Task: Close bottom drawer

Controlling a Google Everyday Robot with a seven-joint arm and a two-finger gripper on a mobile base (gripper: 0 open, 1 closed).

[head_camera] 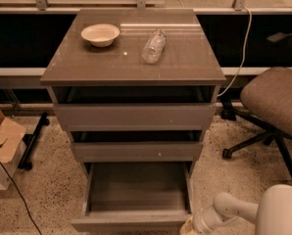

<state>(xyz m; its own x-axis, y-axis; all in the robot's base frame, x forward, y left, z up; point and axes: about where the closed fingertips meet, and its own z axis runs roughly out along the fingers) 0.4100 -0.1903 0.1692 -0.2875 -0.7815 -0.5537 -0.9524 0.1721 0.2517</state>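
The plain, handle-less grey-brown bottom drawer (pixel 136 196) stands pulled well out. The robot's tool (pixel 189 226) sits low, just beside its front right corner; whether apart or together, I cannot tell.

The cabinet (pixel 133 116) has a glossy grey-brown counter (pixel 185 62) that mirrors the window light. On it are a matt cream bowl (pixel 100 34) and a clear, crinkled plastic bottle (pixel 154 46). The drawer fronts look like matt laminate, and the bottom drawer (pixel 136 190) has a smooth, dull grey floor. Right of the cabinet, a chair (pixel 278 99) has a coarse brown cloth seat. Left of it sits a brown cardboard box (pixel 4 141). The claw (pixel 189 226), at the cabinet's lower right front corner, ends a smooth white plastic arm (pixel 234 208).
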